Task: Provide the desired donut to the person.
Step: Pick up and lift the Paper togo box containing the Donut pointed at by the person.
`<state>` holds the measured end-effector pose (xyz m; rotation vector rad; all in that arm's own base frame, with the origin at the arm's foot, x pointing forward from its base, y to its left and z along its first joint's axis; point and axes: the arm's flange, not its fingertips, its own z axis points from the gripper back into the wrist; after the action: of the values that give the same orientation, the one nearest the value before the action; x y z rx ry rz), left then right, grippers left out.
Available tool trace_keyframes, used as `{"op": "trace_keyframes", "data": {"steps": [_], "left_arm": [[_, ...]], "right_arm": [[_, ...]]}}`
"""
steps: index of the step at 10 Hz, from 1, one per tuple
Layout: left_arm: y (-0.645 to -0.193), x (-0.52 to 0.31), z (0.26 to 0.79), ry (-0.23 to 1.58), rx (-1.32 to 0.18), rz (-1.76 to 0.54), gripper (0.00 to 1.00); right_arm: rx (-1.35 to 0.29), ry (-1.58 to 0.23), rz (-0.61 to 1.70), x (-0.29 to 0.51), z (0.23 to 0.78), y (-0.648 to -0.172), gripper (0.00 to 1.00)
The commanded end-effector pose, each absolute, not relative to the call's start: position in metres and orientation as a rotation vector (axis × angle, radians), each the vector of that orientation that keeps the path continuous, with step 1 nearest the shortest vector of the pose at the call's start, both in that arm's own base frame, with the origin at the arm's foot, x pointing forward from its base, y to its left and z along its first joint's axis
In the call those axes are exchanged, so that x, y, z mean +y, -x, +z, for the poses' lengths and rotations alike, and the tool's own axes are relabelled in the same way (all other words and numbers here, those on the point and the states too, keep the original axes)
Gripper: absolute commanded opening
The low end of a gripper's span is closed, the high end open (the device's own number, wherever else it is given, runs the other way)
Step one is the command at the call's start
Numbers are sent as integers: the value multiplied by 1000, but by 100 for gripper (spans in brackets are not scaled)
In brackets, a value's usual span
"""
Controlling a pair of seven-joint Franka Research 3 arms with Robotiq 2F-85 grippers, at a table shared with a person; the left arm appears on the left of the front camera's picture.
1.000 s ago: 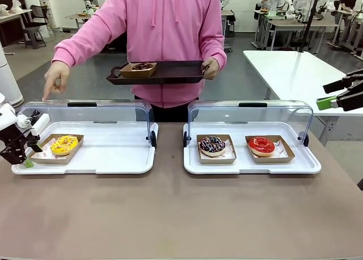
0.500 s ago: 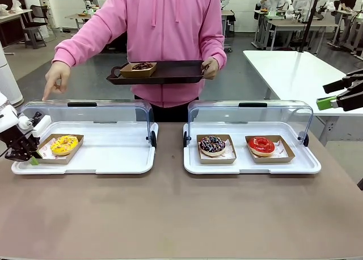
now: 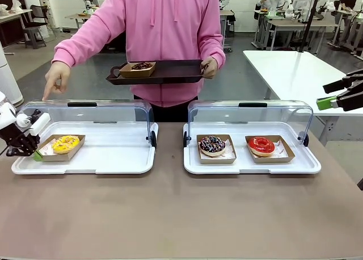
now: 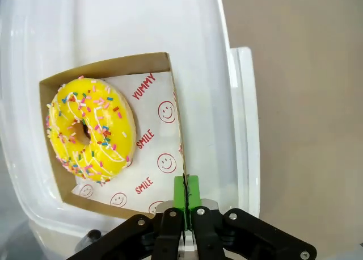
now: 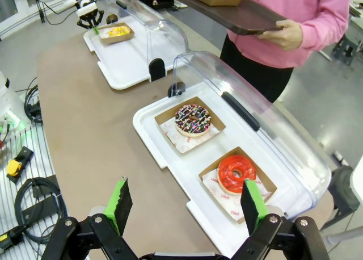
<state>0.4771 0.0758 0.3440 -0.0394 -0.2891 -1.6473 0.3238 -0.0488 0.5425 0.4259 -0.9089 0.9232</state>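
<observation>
A yellow sprinkled donut [image 3: 66, 143] [image 4: 91, 129] lies in a brown cardboard tray [image 3: 75, 152] at the left end of the left white display case [image 3: 85, 166]. My left gripper [image 3: 35, 154] [image 4: 185, 195] is shut on the side wall of that cardboard tray [image 4: 177, 129]. The person [image 3: 164, 27] in pink points a hand [image 3: 55, 78] down over this case. The other hand holds a dark serving tray [image 3: 170, 74] carrying one chocolate donut [image 3: 142, 66]. My right gripper [image 3: 332, 97] [image 5: 184, 206] hangs open above the table's right side, holding nothing.
The right display case [image 3: 249, 166] holds a chocolate sprinkled donut [image 3: 212, 145] [image 5: 193, 119] and a red glazed donut [image 3: 261, 145] [image 5: 237, 174], each in a cardboard tray. Both clear lids [image 3: 249, 115] stand raised at the back. A white side table [image 3: 295, 67] stands at the right.
My left gripper has shifted slightly right and up, bringing the yellow donut's cardboard tray with it. The person and the right arm stayed still.
</observation>
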Motion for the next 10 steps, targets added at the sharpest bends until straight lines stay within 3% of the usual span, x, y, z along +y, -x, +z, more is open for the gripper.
{"op": "trace_keyframes", "data": {"steps": [1, 4, 6, 10], "left_arm": [[-449, 74, 365, 41, -353, -1706, 0], [-380, 48, 403, -60, -346, -1749, 0], [-330, 38, 424, -36, -356, -1773, 0], [-255, 30, 503, -240, -408, -1738, 0]], "right_arm": [[-916, -437, 928, -49, 541, -326, 100], [-916, -437, 928, -49, 541, -326, 100], [-916, -437, 928, -49, 541, -326, 100], [-916, -437, 928, -49, 541, -326, 100]]}}
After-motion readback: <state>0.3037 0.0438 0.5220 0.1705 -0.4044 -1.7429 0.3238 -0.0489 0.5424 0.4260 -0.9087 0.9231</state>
